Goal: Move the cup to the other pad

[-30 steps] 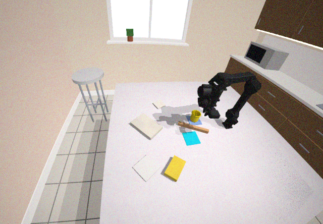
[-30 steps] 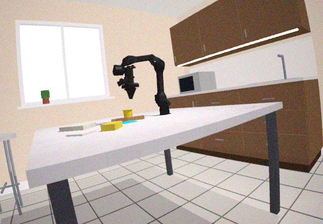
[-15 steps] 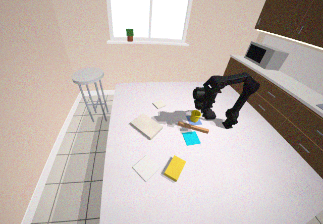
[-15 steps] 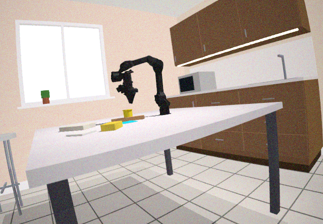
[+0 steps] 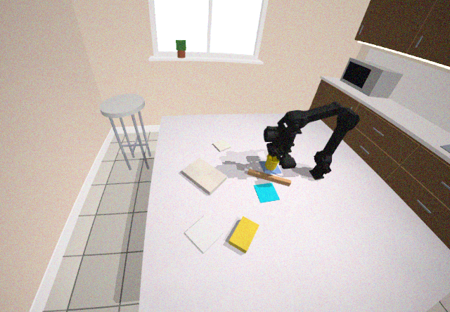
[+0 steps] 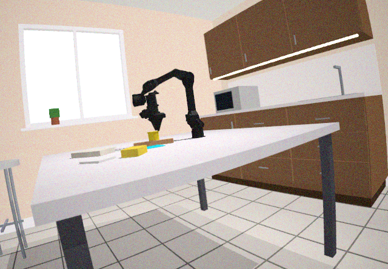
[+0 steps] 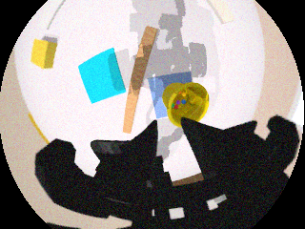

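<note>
Looking down into the yellow cup (image 5: 271,163) (image 6: 153,136) (image 7: 187,106), the wrist view shows small coloured marbles (image 7: 178,103) inside, red, blue, purple and green among them, which neither the top nor the exterior view reveals. The cup stands upright on the blue pad (image 5: 278,169) (image 7: 158,102); the exterior view hides that pad behind the wooden bar (image 5: 268,177) (image 6: 156,142) (image 7: 140,78). In the wrist view the gripper (image 5: 273,154) (image 6: 157,130) (image 7: 169,121) has its fingertips partly apart with a gap between them, one tip at the cup's near edge in the picture; it grasps nothing. The exterior view puts the fingertips just above the cup's rim, while the top view has them overlapping it, so contact cannot be told. The bar lies between the blue pad and the cyan pad (image 5: 266,192) (image 6: 156,146) (image 7: 101,75), which looks like a thin sliver from the exterior but a full square from the top. Only the top view takes in the whole small cream tile (image 5: 221,145) beyond the larger beige slab (image 5: 204,175) (image 6: 93,152). The yellow block (image 5: 244,234) (image 6: 133,151) (image 7: 44,53) shows in all three views, well apart from the cup.
</note>
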Controlling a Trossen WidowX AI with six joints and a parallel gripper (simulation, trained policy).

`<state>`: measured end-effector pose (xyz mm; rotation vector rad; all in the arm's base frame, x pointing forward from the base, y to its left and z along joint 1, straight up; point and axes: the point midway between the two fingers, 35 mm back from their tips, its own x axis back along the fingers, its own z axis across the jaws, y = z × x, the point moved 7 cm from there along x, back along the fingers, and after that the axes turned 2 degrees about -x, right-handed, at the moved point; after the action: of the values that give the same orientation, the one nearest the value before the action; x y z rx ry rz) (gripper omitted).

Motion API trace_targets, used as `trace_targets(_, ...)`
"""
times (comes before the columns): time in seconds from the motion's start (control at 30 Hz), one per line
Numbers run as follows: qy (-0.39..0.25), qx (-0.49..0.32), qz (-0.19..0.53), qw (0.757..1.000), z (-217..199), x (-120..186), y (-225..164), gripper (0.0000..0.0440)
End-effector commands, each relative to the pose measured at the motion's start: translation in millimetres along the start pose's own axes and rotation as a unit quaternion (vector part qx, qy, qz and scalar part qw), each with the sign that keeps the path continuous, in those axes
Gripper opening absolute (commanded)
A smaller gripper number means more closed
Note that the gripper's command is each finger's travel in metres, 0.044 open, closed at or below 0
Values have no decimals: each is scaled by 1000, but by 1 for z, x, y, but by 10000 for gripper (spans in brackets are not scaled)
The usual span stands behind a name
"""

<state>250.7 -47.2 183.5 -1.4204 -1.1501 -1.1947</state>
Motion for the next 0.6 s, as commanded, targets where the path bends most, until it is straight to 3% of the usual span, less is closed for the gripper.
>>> trace_targets(0.0,-2,10,7,1000,-3,-10,1,170)
trace_targets(0.43,7,67,17,998,-6,-48,4,177)
trace_targets(0.57,8,91,14,996,-6,-54,6,111)
